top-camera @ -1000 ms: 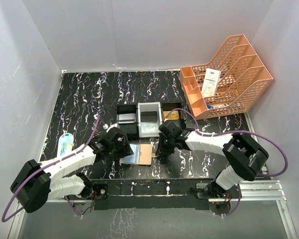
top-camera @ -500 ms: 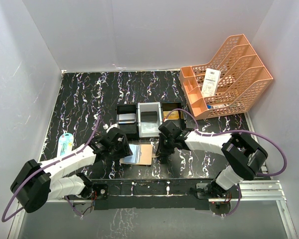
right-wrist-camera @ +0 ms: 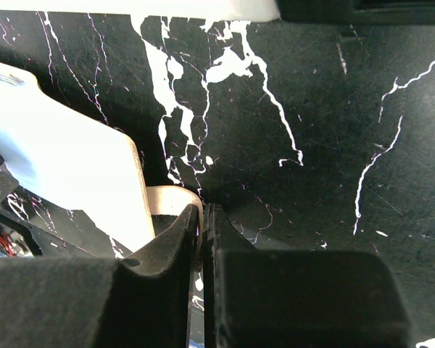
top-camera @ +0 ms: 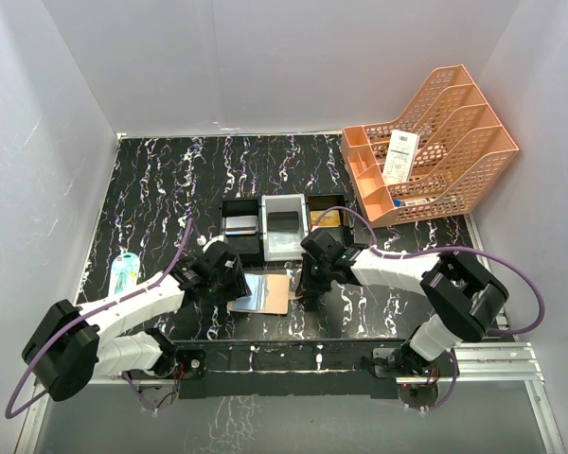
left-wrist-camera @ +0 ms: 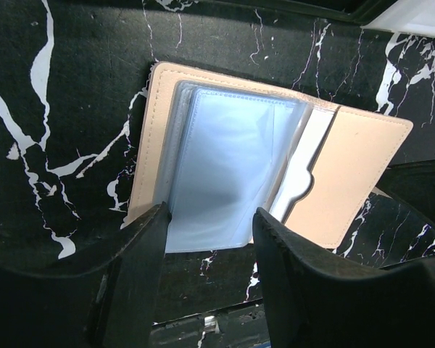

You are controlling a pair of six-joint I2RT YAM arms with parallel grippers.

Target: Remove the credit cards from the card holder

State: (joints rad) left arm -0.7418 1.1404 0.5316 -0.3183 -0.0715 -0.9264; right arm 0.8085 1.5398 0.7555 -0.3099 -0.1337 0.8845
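The tan card holder (top-camera: 265,293) lies open on the black marble table in front of the arms. In the left wrist view its pale bluish slots (left-wrist-camera: 225,167) face up, and the tan flap (left-wrist-camera: 359,174) lies to their right. My left gripper (left-wrist-camera: 210,235) is open, its fingers (left-wrist-camera: 141,268) straddling the near edge of the slots. My right gripper (right-wrist-camera: 203,214) is shut on the card holder's tan snap tab (right-wrist-camera: 170,199), at the holder's right edge (top-camera: 301,284). A silvery credit card (top-camera: 241,225) and a gold one (top-camera: 328,218) lie in the tray behind.
The three-compartment tray (top-camera: 264,227) stands just beyond the card holder. An orange file rack (top-camera: 454,161) holding a white receipt (top-camera: 399,156) fills the back right. A small blue-green packet (top-camera: 124,272) lies near the left wall.
The left gripper has crept slightly right onto the card holder's slots and narrowed a little. The right gripper keeps its hold on the tab.
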